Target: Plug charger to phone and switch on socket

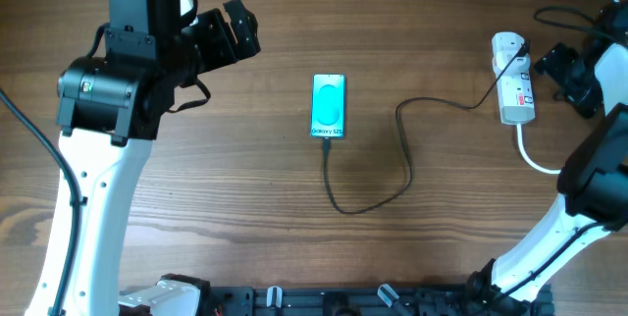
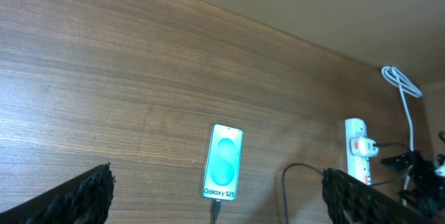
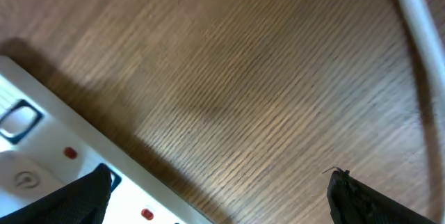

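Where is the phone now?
Overhead view: the phone lies flat near the centre of the table, the charger meeting its lower short edge, the socket off to the right.

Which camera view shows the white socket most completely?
The overhead view: the whole socket is visible there, from end to end, lying at the table's right side. The left wrist view shows the socket small and far away. The right wrist view shows only one part, very close.
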`<action>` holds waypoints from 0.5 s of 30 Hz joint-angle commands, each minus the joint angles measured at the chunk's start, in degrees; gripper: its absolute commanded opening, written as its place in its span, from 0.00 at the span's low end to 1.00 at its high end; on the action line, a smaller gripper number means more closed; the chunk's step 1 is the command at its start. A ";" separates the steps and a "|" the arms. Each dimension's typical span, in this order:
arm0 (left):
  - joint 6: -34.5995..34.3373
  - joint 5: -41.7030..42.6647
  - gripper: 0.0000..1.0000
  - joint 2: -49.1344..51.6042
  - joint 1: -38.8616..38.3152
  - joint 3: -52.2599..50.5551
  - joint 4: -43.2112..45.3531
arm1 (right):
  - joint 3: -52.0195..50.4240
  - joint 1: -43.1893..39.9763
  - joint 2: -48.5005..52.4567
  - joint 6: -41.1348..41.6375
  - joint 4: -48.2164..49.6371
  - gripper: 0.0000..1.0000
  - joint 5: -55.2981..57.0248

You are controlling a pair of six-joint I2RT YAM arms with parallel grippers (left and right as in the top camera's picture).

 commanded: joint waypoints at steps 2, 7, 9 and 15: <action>-0.52 -0.81 1.00 -1.03 -0.13 -0.22 0.11 | -1.03 -0.09 2.73 -0.55 1.20 1.00 -4.46; -0.52 -0.81 1.00 -1.03 -0.13 -0.22 0.11 | -1.03 -0.09 2.78 -0.63 1.22 1.00 -5.92; -0.52 -0.81 1.00 -1.03 -0.13 -0.22 0.11 | -1.03 -0.09 2.82 -0.79 1.25 1.00 -5.90; -0.52 -0.81 1.00 -1.03 -0.13 -0.22 0.11 | -1.70 -0.09 3.23 -0.55 2.01 1.00 -5.92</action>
